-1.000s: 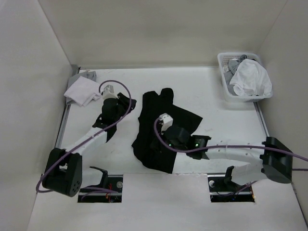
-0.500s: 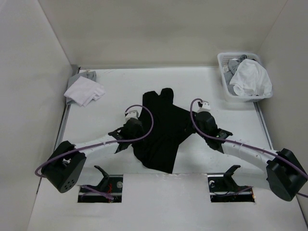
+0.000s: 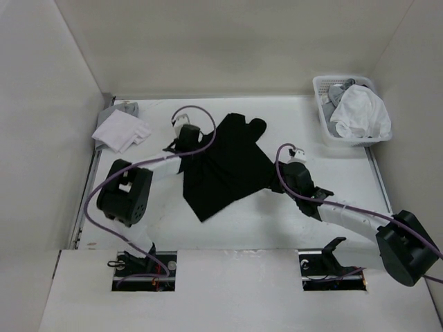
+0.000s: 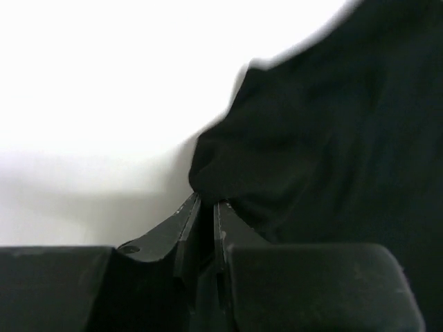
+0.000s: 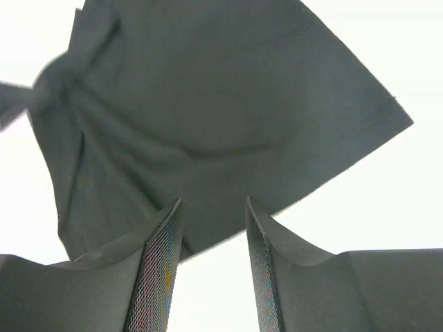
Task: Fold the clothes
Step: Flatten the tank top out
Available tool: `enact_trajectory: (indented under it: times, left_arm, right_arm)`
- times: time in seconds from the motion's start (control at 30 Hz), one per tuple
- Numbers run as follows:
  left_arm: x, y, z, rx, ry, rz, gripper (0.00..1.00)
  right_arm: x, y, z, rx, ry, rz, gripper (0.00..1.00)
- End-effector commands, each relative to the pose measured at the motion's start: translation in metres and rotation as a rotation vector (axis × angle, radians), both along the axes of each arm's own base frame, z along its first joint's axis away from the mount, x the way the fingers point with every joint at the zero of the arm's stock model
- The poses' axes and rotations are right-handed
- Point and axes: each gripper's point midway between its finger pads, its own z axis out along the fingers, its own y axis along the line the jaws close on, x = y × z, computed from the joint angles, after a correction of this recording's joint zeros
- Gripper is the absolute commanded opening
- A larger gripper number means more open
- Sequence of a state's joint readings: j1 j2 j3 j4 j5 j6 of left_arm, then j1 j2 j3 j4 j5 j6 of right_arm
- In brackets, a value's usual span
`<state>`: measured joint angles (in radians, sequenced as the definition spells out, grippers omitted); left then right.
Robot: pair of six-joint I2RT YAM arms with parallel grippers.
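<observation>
Soft, even light fills the top view, shadows faint. Both wrist views bleach the counter (image 4: 104, 83) to white glare; the black T-shirt (image 4: 332, 138) shows blurred, nearly featureless.

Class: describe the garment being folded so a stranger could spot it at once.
Find the white table. In its middle lies the T-shirt, the only black cloth; the folded cloth at far left and the garments in the basket are white and grey.

T-shirt (image 3: 228, 162) farther back with left hand (image 4: 206, 203)
</observation>
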<state>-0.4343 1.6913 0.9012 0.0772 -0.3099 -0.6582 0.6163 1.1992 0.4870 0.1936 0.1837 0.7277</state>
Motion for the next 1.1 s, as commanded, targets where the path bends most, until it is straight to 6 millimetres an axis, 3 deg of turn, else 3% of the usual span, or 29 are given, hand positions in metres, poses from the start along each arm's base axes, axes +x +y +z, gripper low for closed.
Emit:
enact_trajectory:
  times: [0.0,0.07,0.1,0.2,0.23,0.33,0.4,0.53,0.63,0.8,0.93,1.03,1.07]
  left_arm:
    - [0.108,-0.001,0.075,-0.023,-0.249,0.060,0.12]
    - [0.133,-0.018,0.089,-0.048,-0.262,0.005,0.26]
    - [0.134,-0.028,0.095,-0.057,-0.266,-0.035,0.31]
    - [0.115,-0.035,0.103,-0.051,-0.283,-0.065,0.37]
    - [0.100,-0.031,0.101,-0.051,-0.287,-0.057,0.38]
    - [0.060,-0.013,0.088,-0.041,-0.278,-0.009,0.35]
    - [0.032,0.000,0.077,-0.020,-0.255,0.023,0.31]
    - [-0.011,0.013,0.053,0.012,-0.174,0.002,0.33]
    - [-0.037,0.028,0.048,-0.020,-0.158,0.018,0.32]
    - [-0.055,0.086,0.039,-0.015,-0.145,0.200,0.00]
    - [-0.071,0.110,0.020,0.028,-0.055,0.287,0.00]
    - [-0.078,0.128,0.003,0.115,-0.004,0.353,0.02]
    - [-0.079,0.132,-0.003,0.127,0.011,0.366,0.08]
  right_arm:
    - [-0.001,0.014,0.010,0.048,-0.026,0.017,0.47]
    - [-0.007,0.018,0.007,0.046,-0.016,0.030,0.48]
    - [-0.008,0.017,0.006,0.044,-0.014,0.028,0.48]
    - [-0.008,0.013,0.001,0.040,-0.007,0.009,0.48]
    - [-0.008,0.014,-0.001,0.037,-0.003,0.011,0.41]
    - [-0.002,0.020,-0.003,0.022,0.008,0.024,0.13]
    - [0.004,0.023,-0.003,0.005,0.007,0.025,0.02]
    - [0.009,0.029,-0.003,-0.026,0.012,0.020,0.01]
    - [0.009,0.035,0.004,-0.034,-0.012,0.022,0.05]
    - [0.000,0.045,0.025,-0.014,-0.076,0.075,0.04]
    - [-0.005,0.043,0.041,0.003,-0.151,0.109,0.01]
    - [-0.009,0.042,0.036,0.005,-0.156,0.126,0.03]
    - [-0.011,0.042,0.031,0.004,-0.146,0.131,0.04]
